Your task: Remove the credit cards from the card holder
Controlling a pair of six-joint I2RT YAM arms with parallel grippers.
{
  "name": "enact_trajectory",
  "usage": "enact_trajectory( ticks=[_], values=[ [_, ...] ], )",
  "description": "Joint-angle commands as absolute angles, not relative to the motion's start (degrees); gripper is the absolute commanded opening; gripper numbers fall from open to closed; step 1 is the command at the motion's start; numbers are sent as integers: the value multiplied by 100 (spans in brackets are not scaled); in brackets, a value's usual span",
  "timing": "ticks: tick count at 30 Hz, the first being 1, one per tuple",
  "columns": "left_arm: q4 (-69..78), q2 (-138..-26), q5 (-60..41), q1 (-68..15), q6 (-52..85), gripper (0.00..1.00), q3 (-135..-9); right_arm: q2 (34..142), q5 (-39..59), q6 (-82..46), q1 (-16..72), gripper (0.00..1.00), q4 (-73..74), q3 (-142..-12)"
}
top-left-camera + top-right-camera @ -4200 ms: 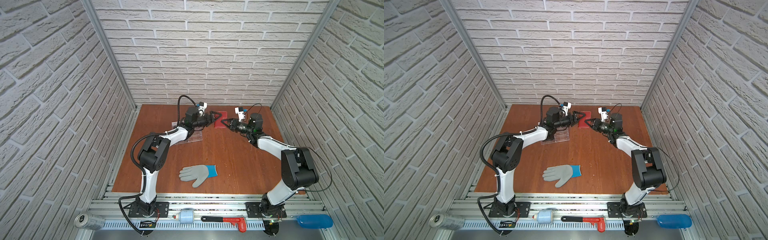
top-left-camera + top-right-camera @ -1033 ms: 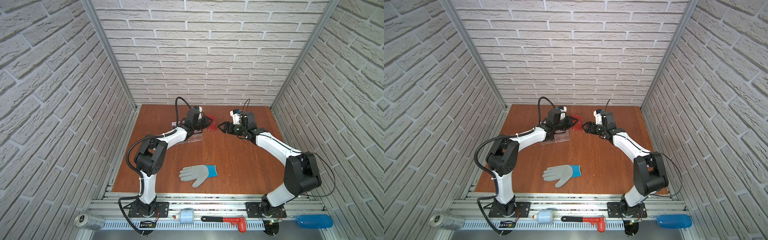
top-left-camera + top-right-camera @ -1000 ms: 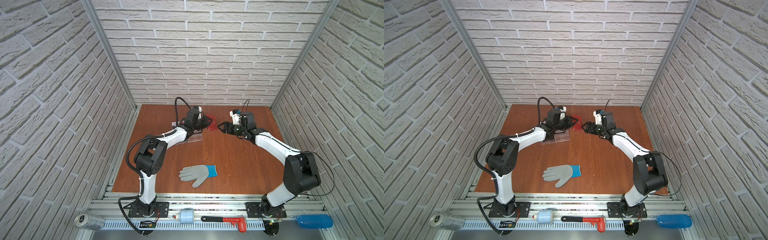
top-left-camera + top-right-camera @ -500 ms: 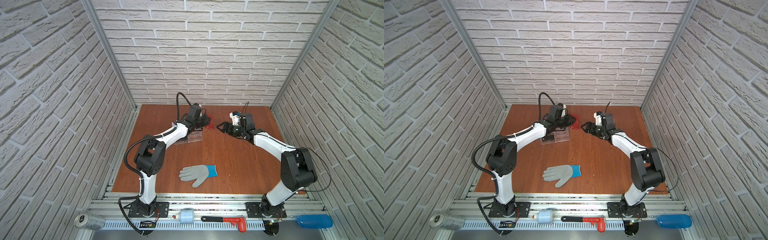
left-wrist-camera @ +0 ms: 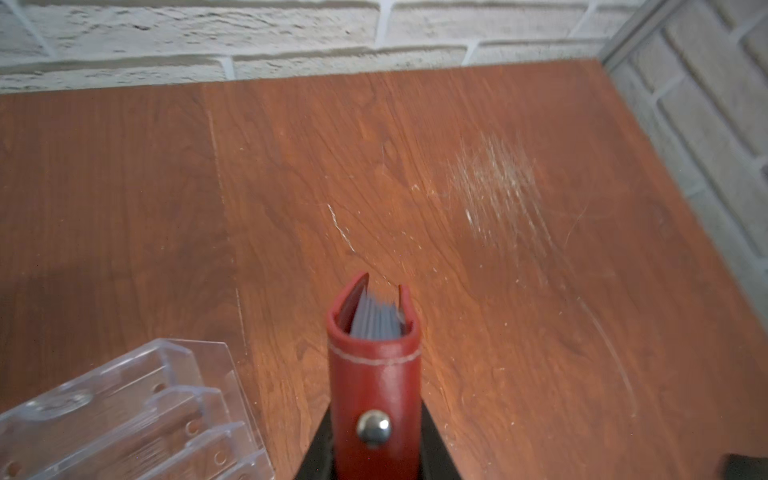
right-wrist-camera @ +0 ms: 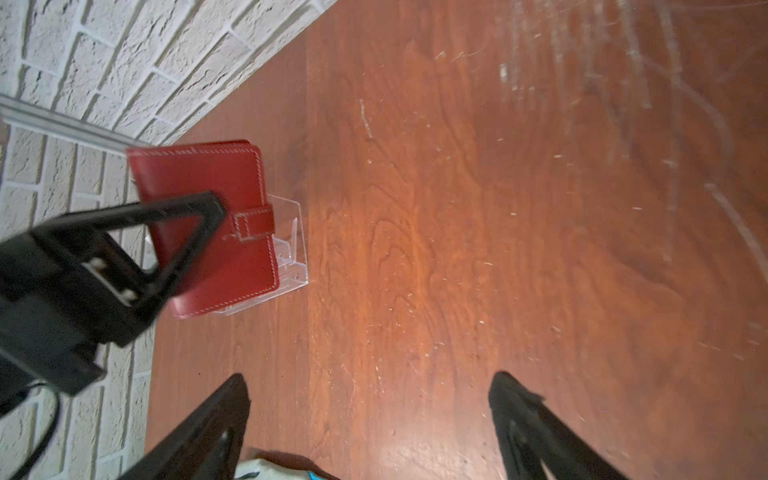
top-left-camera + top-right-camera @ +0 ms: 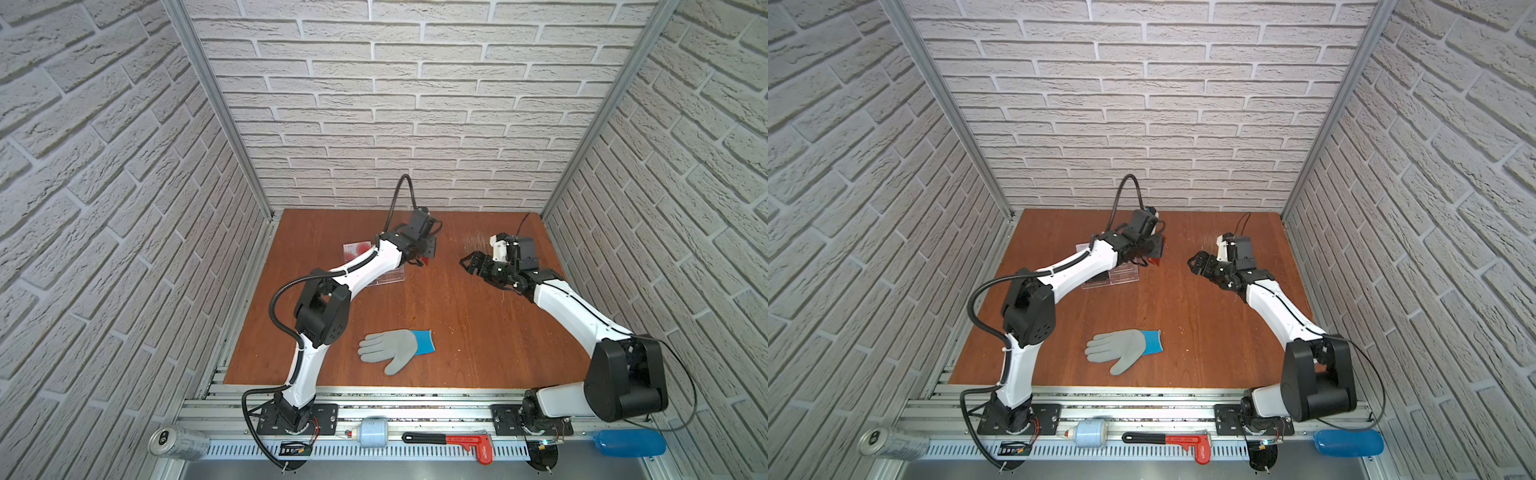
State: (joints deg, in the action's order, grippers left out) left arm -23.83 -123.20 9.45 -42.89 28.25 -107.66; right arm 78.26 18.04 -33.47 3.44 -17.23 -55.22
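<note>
1. Red leather sits at the centre of it: the card holder (image 6: 199, 174) is clamped in the left pincer (image 7: 420, 257). One black finger (image 6: 183, 232) presses flat on its stitched cover, and the other is hidden behind.
2. Seen from the left wrist, the card holder (image 5: 374, 374) faces edge-on. Its strap, with a metal stud (image 5: 374, 428), wraps across that edge, and the two covers are parted a little at the far end.
3. Grey leaves (image 5: 376, 320) show between those covers — whether the credit cards are among them cannot be told.
4. In both top views only a sliver of the card holder (image 7: 1155, 261) shows under the left pincer. It is toward the back of the worktop (image 7: 457, 324), just beside the clear stand (image 7: 392, 278).
5. A white card with red circles (image 7: 357, 248) stands in the clear stand, and the left arm (image 7: 365, 270) crosses above it.
6. The right pincer (image 6: 370, 380) is wide open and empty, its fingers (image 6: 224, 415) spread over bare wood. It points toward the card holder but is well apart from it.
7. A grey glove (image 7: 395, 349) with a blue cuff lies flat nearer the front of the worktop — well apart from both pincers.
</note>
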Motion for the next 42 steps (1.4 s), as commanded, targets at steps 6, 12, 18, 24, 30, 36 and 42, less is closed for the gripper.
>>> enact_trajectory(
  ticks=[6,12,18,24,30,36,42],
  values=[
    [-3089,-13503,2430,-4881,1619,0,-11917,6746,962,-3127,-172,98,-2814,-5070],
    [-3077,-13973,3027,-5196,1065,0,-12204,6435,1117,-3016,-563,99,-3031,-4951],
    [-3224,-14244,3239,-5363,827,0,-12407,6405,1498,-3077,-985,99,-2924,-4845],
    [-3223,-14381,3166,-5514,728,4,-12474,6480,1651,-3084,-1282,99,-2896,-4928],
    [-3397,-14526,3139,-5529,825,21,-12656,6486,1719,-3129,-1378,99,-2838,-4970],
    [-3357,-14419,3004,-5494,921,43,-12656,6436,1733,-3153,-1450,99,-2823,-4960],
    [-3165,-14216,2868,-5477,973,64,-12498,6465,1908,-3217,-1485,99,-2707,-4882]
  ],
)
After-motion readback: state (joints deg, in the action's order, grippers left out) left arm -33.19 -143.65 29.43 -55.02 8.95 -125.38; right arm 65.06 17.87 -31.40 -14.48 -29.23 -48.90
